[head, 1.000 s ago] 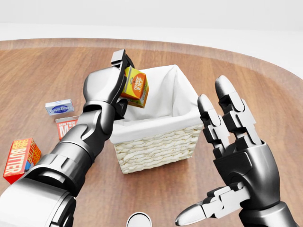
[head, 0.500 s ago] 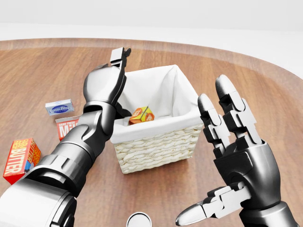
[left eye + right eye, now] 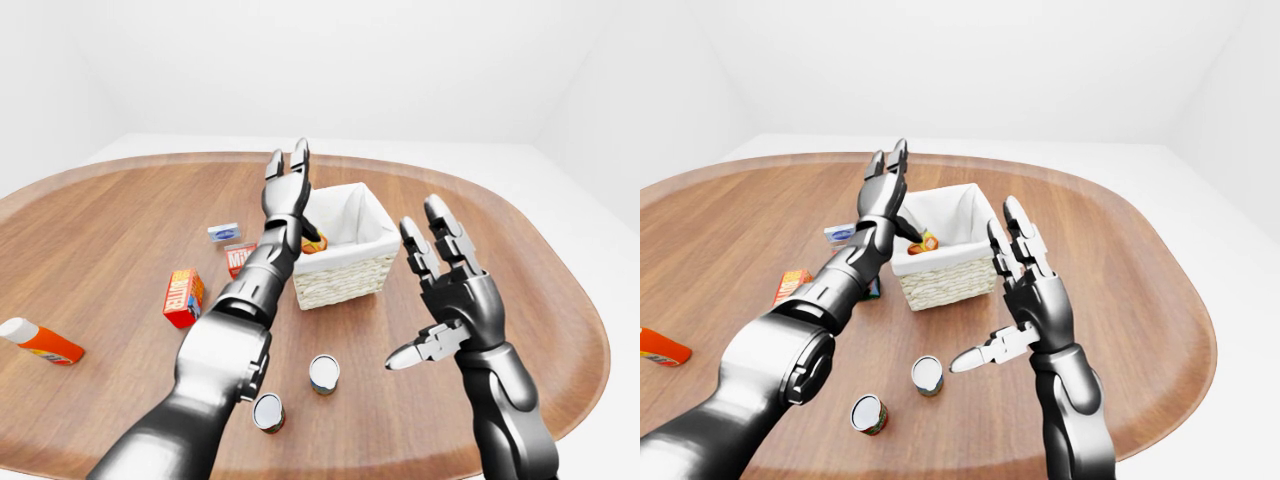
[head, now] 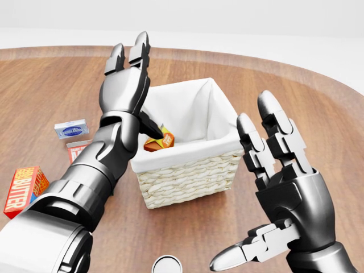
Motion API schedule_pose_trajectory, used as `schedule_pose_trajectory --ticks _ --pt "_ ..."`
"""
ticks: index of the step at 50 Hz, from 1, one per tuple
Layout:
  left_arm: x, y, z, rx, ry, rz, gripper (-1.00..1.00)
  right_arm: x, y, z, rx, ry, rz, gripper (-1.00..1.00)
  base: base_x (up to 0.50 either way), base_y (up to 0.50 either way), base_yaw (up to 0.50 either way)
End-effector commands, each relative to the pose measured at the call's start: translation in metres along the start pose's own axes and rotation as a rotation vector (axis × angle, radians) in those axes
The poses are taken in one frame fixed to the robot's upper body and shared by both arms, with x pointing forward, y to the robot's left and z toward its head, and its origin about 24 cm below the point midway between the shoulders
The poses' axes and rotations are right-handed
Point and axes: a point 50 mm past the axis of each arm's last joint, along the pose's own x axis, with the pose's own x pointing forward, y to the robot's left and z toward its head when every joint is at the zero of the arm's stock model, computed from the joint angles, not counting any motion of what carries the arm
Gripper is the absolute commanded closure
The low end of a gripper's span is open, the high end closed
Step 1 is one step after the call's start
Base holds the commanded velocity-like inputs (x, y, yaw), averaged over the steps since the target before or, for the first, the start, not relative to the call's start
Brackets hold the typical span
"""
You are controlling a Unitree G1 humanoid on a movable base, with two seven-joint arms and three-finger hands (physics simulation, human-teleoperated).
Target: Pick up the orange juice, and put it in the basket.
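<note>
Three views checked. Head view: small orange juice carton [image 4: 160, 139] lying tilted inside the white-lined wicker basket [image 4: 190, 173], at its left wall, partly hidden by the dark metal left hand [image 4: 126, 85]. Left hand raised over the basket's left rim, fingers [image 4: 140, 48] spread straight, gripping nothing. Right hand [image 4: 284, 187] at the view's right, beside the basket, fingers splayed, empty. Red butter box [image 4: 24, 190] and small blue-and-white packet [image 4: 71, 129] on the round wooden table [image 4: 51, 85], left of the basket.

Left-eye view: two upright tin cans [image 3: 323, 373] below the basket; an orange bottle with white cap [image 3: 40, 341] at far left (lying down).

Right-eye view: same layout, nothing further.
</note>
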Motion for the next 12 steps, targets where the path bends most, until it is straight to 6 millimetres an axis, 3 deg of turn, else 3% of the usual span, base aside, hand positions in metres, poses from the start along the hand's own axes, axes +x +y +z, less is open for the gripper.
schedule_pose_trajectory --ticks 1,6,9,12 --pt "0.002 0.001 0.001 -0.151 0.057 -0.033 -1.00 0.000 0.001 -0.003 0.000 0.004 0.002 -1.00 0.00 0.00 0.00" --pt "0.005 0.003 0.000 -0.344 0.105 -0.118 -1.00 0.001 -0.002 -0.004 -0.002 0.005 -0.006 -1.00 0.00 0.00 0.00" --pt "0.004 0.003 -0.003 -0.356 0.107 -0.118 -1.00 0.001 -0.002 -0.004 -0.002 0.007 -0.006 -1.00 0.00 0.00 0.00" --pt "-0.002 -0.005 -0.013 -0.527 0.141 -0.213 -1.00 0.001 -0.002 -0.004 -0.004 0.007 -0.005 -1.00 0.00 0.00 0.00"
